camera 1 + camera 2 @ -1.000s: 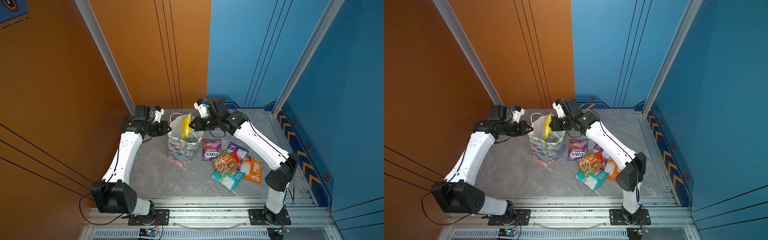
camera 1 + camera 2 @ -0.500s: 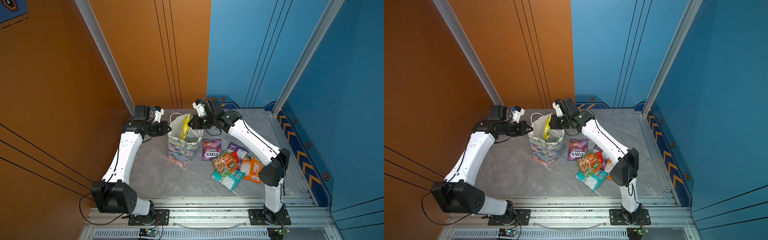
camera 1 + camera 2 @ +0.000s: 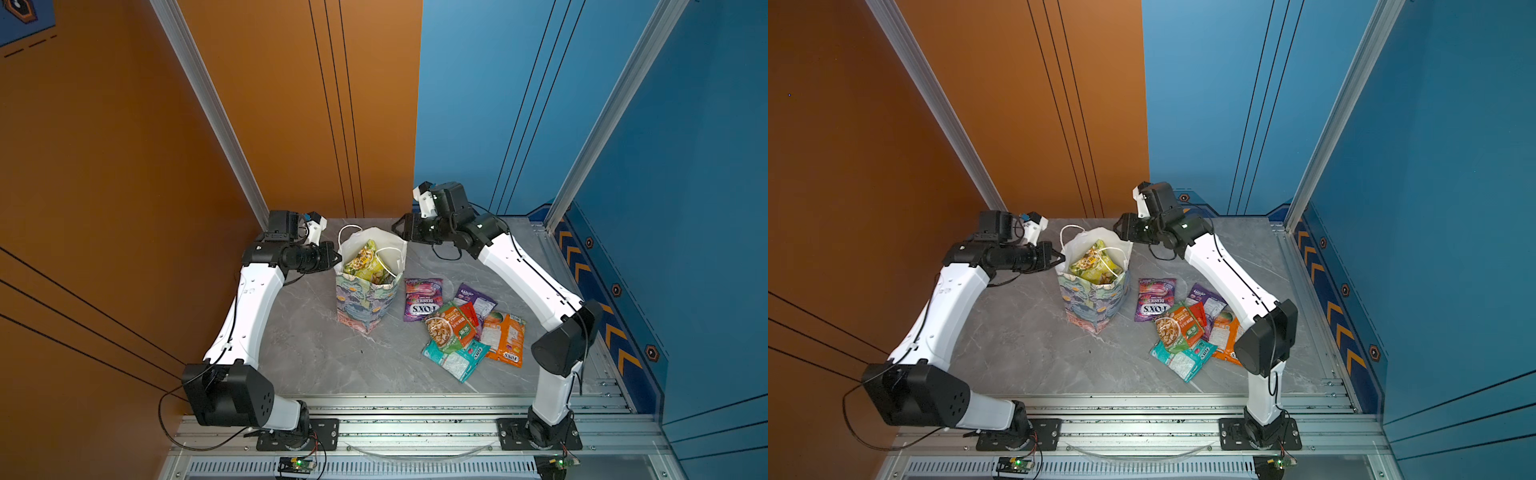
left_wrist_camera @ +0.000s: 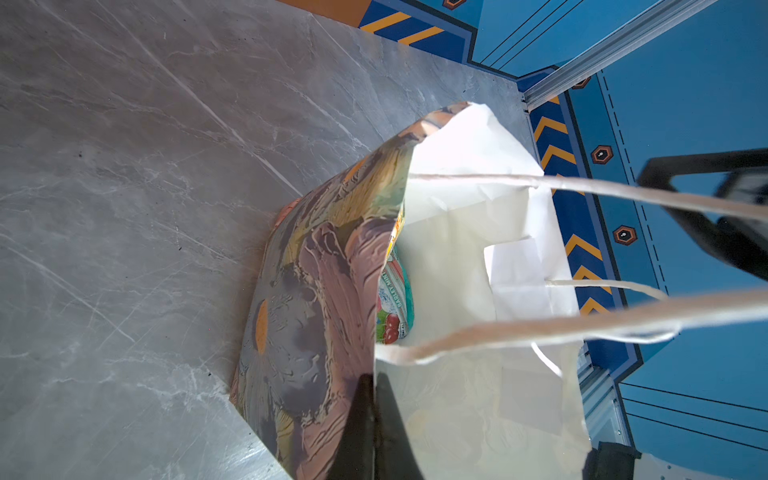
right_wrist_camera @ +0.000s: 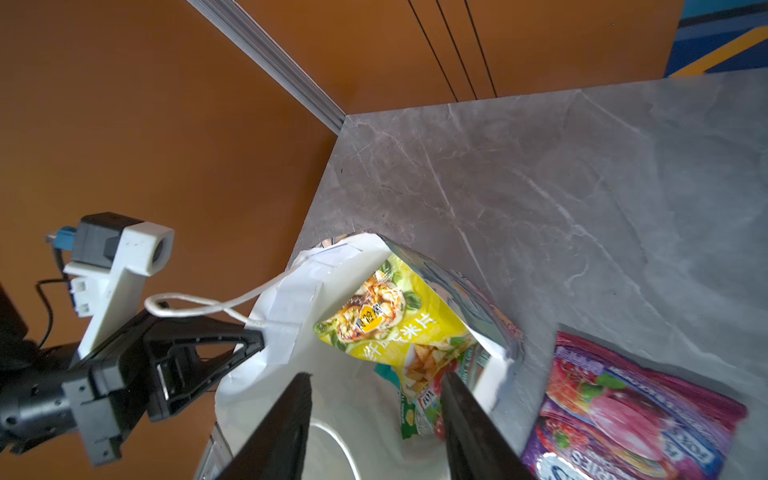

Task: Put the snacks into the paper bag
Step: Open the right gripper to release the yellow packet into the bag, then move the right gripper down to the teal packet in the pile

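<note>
The flowered paper bag (image 3: 365,303) (image 3: 1092,303) stands upright mid-table, mouth open. My left gripper (image 3: 337,259) (image 4: 374,415) is shut on the bag's left rim, one finger outside and one inside. A yellow snack packet (image 3: 365,264) (image 5: 399,324) lies in the bag on top of other packets (image 4: 395,299). My right gripper (image 3: 397,230) (image 5: 374,415) hangs open and holds nothing, just above the bag's far right rim. Several snacks lie on the table to the right: a purple FOX'S packet (image 3: 422,299), a green-and-red one (image 3: 451,328), a teal one (image 3: 455,359) and an orange one (image 3: 505,336).
The grey marble tabletop (image 3: 316,357) is walled by an orange panel behind left and blue panels at the right. The bag's white cord handles (image 4: 582,191) loop over its mouth. A metal rail (image 3: 415,411) runs along the front edge.
My right gripper has opened and let go of the yellow packet, which has dropped into the bag. The right gripper has drawn back slightly to the right. The left gripper has stayed put.
</note>
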`<action>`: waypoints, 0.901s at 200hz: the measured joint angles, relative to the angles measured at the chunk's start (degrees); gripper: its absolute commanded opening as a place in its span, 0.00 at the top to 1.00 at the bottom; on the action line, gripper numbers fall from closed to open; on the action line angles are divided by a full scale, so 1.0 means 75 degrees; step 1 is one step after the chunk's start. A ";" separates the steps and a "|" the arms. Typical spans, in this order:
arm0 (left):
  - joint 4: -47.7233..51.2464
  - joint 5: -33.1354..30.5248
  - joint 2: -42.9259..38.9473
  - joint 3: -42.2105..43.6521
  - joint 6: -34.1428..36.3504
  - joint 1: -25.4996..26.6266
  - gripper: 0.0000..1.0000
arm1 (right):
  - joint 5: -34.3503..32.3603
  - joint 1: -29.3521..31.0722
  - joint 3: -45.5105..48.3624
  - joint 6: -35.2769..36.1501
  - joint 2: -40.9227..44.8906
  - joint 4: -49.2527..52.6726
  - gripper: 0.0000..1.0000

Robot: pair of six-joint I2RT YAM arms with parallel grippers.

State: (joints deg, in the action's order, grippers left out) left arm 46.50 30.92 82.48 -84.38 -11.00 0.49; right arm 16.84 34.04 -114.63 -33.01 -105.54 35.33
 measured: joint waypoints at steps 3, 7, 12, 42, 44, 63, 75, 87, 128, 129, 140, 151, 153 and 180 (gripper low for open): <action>0.0000 0.0000 0.0000 0.0000 0.0000 -0.0003 1.00 | -0.0041 -0.0023 0.0105 -0.0009 0.0119 -0.0044 0.40; 0.0000 0.0003 0.0000 0.0000 0.0000 -0.0009 1.00 | -0.0067 -0.0055 0.0236 0.0020 0.0256 -0.0087 0.39; 0.0000 0.0000 0.0000 0.0000 0.0000 -0.0009 1.00 | -0.0149 -0.0108 0.0501 0.0026 0.0527 -0.0163 0.37; 0.0003 0.0003 0.0000 0.0000 0.0000 -0.0009 1.00 | -0.0525 -0.0402 0.2092 0.0003 0.1935 -0.0612 0.30; 0.0003 0.0003 0.0000 0.0000 0.0003 -0.0009 1.00 | -0.0565 -0.0434 0.2259 -0.0015 0.2057 -0.0644 0.29; 0.0000 0.0003 0.0000 0.0000 0.0000 -0.0009 1.00 | -0.0854 -0.0600 0.3383 -0.0067 0.2722 -0.0851 0.27; 0.0000 0.0003 0.0000 0.0000 0.0000 -0.0009 1.00 | -0.1046 -0.0670 0.4089 -0.0111 0.3034 -0.0883 0.22; 0.0000 0.0003 0.0000 0.0000 0.0000 -0.0009 1.00 | -0.1250 -0.0749 0.4843 -0.0207 0.3328 -0.0924 0.21; 0.0000 0.0003 0.0000 0.0000 -0.0003 -0.0009 1.00 | -0.1556 -0.1215 0.7449 -0.0903 0.4558 -0.0997 0.21; 0.0000 0.0003 0.0000 0.0003 -0.0003 -0.0009 1.00 | -0.1559 -0.1221 0.7484 -0.0918 0.4581 -0.0991 0.21; 0.0000 0.0003 0.0000 0.0006 -0.0003 -0.0009 1.00 | -0.1626 -0.1276 0.7982 -0.1131 0.4951 -0.1003 0.21; 0.0000 0.0003 0.0000 0.0012 -0.0009 -0.0009 1.00 | -0.1629 -0.1276 0.8370 -0.1329 0.5278 -0.1011 0.21; -0.0003 0.0003 0.0000 0.0015 -0.0012 -0.0009 1.00 | -0.1629 -0.1276 0.8463 -0.1361 0.5362 -0.1020 0.21; -0.0006 0.0003 -0.0003 0.0035 -0.0085 -0.0009 1.00 | -0.1626 -0.1276 0.9264 -0.1818 0.6012 -0.1072 0.23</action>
State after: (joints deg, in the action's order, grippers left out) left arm 46.46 30.94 82.46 -84.12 -11.64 0.43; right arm 4.64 24.47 -45.15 -46.65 -60.45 27.29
